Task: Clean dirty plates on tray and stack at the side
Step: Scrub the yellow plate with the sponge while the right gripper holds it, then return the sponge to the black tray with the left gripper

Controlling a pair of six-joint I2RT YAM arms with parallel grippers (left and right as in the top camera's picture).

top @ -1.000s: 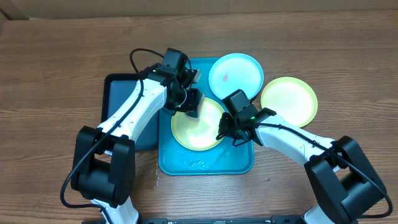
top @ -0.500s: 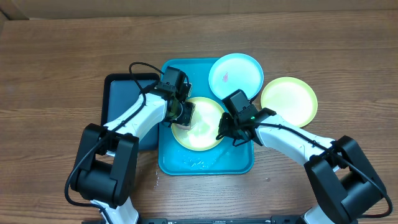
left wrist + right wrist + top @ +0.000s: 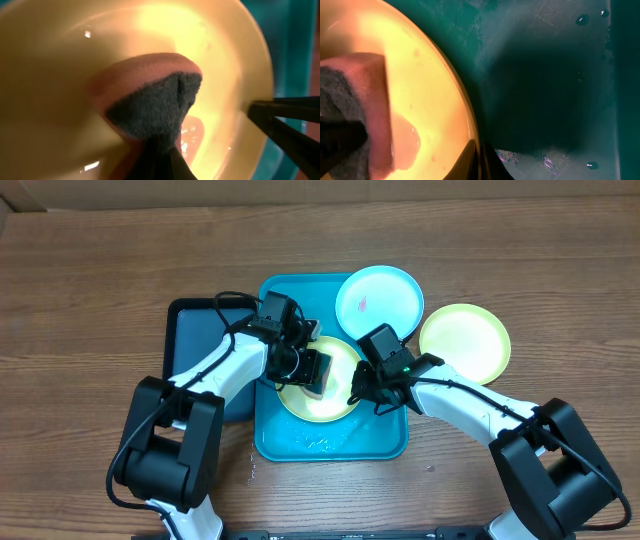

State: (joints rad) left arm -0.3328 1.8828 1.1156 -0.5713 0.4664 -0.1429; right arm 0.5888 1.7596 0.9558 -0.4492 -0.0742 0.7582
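Overhead view: large bright turquoise rectangular plastic tray, centre of frame, holds one pale yellow-green round plastic plate and scattered water along its lower edge. A light cyan-blue round plastic plate bearing an orange-red smear rests partly over the tray's upper right corner. A second pale yellow-green plate lies on the wooden table at right, off the tray. A smaller dark navy tray at left is largely hidden under the arm. The left gripper works over the centre plate and the right gripper sits at that plate's right rim. Risk, as judged: a sweeping arm could knock the overhanging cyan plate off the corner. Left wrist view: the jaws pinch a pink sponge with dark grey scouring face, pressed to the wet plate floor. A reddish patch beside it may be residue or reflection. Right wrist view: the jaws are pressed together thinly on the plate's rim at lower centre, with droplets on the tray floor at right. Risk, as judged: so narrow a hold on a wet rim could slip under scrubbing, letting the plate slide or spin and slop water out.
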